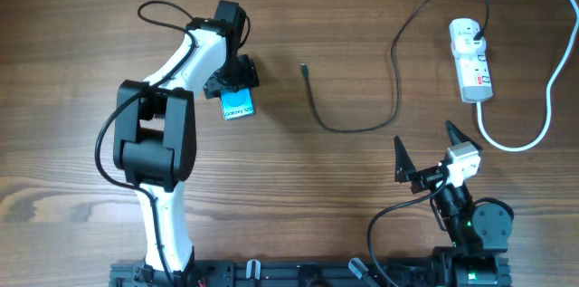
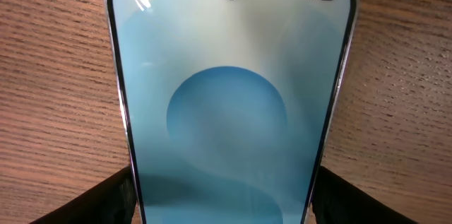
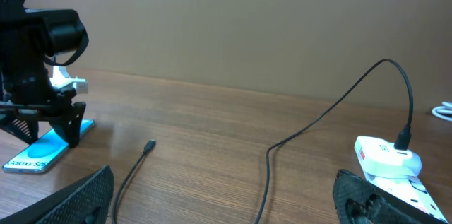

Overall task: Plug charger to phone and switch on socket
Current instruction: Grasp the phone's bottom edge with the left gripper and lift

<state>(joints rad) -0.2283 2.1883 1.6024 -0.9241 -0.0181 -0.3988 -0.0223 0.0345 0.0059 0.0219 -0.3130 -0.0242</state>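
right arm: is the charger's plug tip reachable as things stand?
Likely yes. The right gripper is open, and only bare table and a loop of the charger lie between it and the plug tip. The left gripper is off at the phone, out of the way.

The phone (image 2: 226, 97) shows "100" in a dark pill at the top right corner of its screen in the left wrist view, with signal bars just beside it. From overhead, small dark print across one end of the screen seems to read "Galaxy S25", barely legible. The socket (image 1: 471, 61) bears markings too small to read.
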